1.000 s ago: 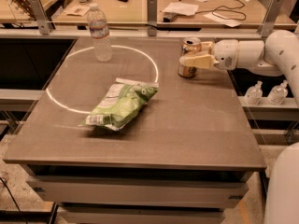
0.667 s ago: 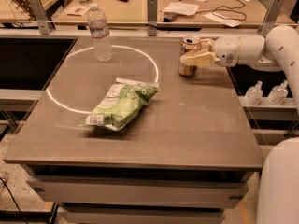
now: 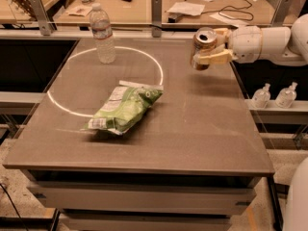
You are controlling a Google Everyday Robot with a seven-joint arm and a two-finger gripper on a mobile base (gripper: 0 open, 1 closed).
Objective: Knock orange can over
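The orange can [image 3: 202,46] is at the table's far right, gripped between the two pale fingers [image 3: 214,57] of my gripper [image 3: 208,45]. The can is tilted, its silver top facing up and toward the camera, and its base looks slightly off the table top. The white arm reaches in from the right edge. The gripper is shut on the can.
A clear water bottle [image 3: 102,33] stands at the back left on a white circle line [image 3: 156,66]. A green chip bag [image 3: 124,108] lies mid-table. The brown table [image 3: 202,138] has its right edge just under the arm. Two small bottles [image 3: 274,95] stand beyond the right edge.
The can has moved up and slightly right with the gripper, and now tilts instead of standing flat on the table. The bottle and bag have not moved.
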